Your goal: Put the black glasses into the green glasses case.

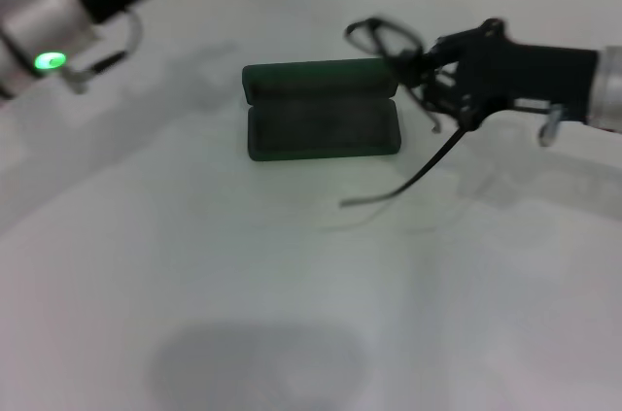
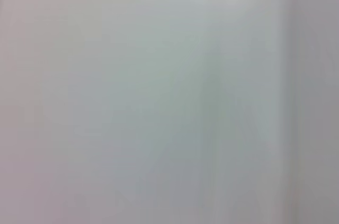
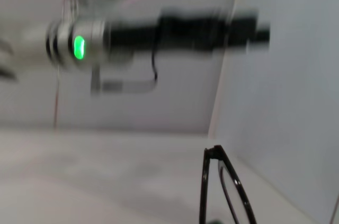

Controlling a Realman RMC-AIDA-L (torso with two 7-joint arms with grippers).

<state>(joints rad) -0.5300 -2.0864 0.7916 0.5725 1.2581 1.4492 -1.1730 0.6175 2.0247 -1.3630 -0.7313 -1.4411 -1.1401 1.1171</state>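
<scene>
The green glasses case (image 1: pixel 322 122) lies open on the white table, lid standing at its far side, hollow empty. My right gripper (image 1: pixel 434 76) is shut on the black glasses (image 1: pixel 385 40) and holds them in the air just right of the case. One temple arm (image 1: pixel 408 183) hangs down towards the table. The glasses' frame also shows in the right wrist view (image 3: pixel 225 187). My left arm (image 1: pixel 58 17) is raised at the far left, away from the case; its gripper is out of the head view. The left arm also shows in the right wrist view (image 3: pixel 159 36).
The white table (image 1: pixel 292 294) spreads all round the case. A wall stands behind its far edge. The left wrist view shows only a blank pale surface.
</scene>
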